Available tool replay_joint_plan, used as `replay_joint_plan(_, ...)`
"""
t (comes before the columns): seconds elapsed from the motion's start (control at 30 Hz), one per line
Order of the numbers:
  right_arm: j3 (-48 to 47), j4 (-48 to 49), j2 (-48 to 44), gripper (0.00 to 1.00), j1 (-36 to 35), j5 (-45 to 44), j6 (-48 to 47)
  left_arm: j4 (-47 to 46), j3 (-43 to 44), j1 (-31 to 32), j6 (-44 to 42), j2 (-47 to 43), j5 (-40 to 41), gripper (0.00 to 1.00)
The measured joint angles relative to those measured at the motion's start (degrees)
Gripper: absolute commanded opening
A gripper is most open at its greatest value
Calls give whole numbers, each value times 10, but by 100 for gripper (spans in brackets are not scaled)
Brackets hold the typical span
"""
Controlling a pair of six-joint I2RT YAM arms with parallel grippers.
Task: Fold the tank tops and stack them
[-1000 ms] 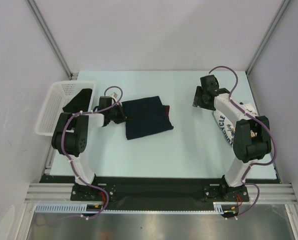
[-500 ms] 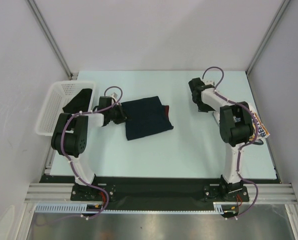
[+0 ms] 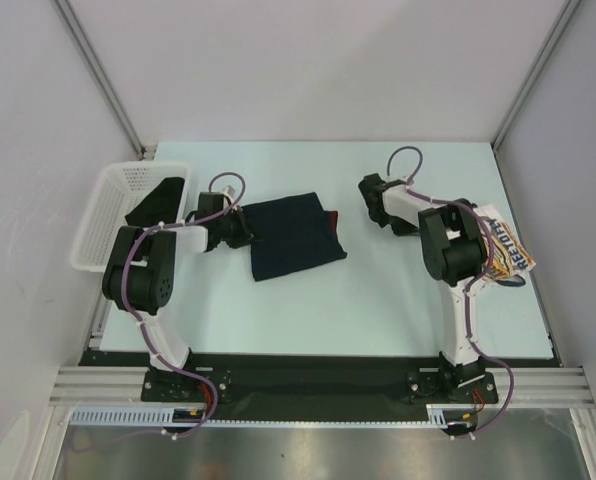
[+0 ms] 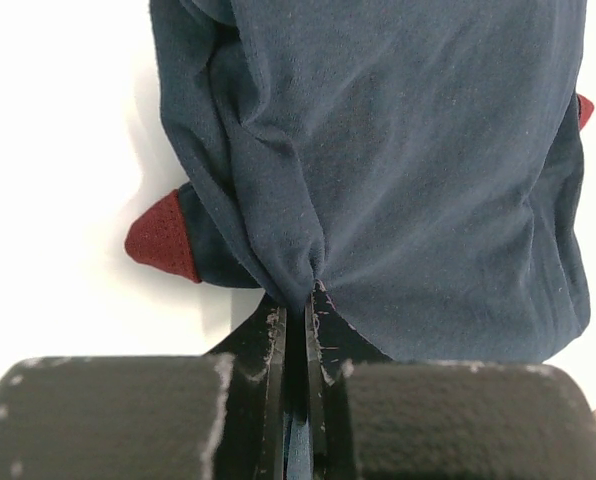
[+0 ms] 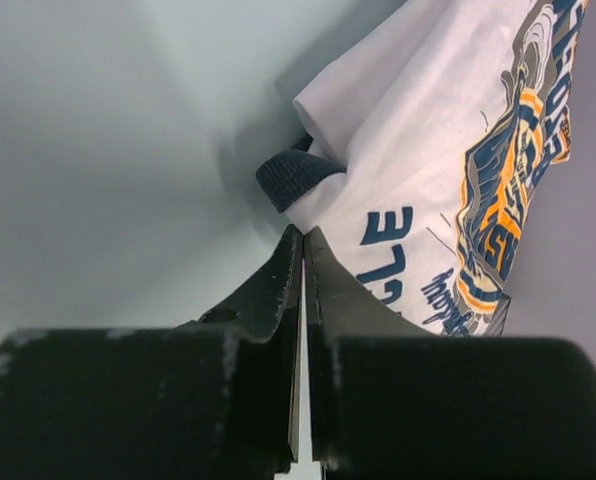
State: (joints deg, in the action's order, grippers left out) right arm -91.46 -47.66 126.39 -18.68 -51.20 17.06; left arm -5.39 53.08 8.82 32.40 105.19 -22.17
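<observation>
1. Top external. Left gripper (image 3: 240, 228) is sitting at the left edge of the navy tank top (image 3: 293, 238), which is lying part-folded on the table (image 3: 378, 300), left of centre. The right gripper (image 3: 375, 200) is hovering over mid-table. The white tank top (image 3: 506, 255) is bunching at the right table edge, beside that arm's elbow. A white basket (image 3: 103, 215) is standing far left.
2. Left wrist. The left gripper (image 4: 298, 300) is pressing its jaws together on a gathered pinch of navy hem, and creases are fanning out from it. Dark-red trim (image 4: 163, 235) is poking out to the left.
3. Right wrist. The right gripper (image 5: 303, 240) is showing jaws closed to a hairline slit. The white top's edge, with its dark trim (image 5: 293, 180), is meeting the tips; cannot tell whether any cloth is caught.
4. Handling, as a judgement. Both tops are looking light and limp, likely to sag and drag. A single pinch is bunching the cloth. Taking hem corners or straps, one per gripper, should keep the folds flat.
</observation>
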Motion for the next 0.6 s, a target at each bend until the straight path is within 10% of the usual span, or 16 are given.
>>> replay_joint_plan(0.53, 191, 30, -160, 2, -380, 95, -51, 26, 3, -30, -19, -3, -16, 5)
replay_joint_plan(0.6, 195, 2, -160, 17, -382, 113, -37, 36, 7, -32, -24, -3, -16, 5)
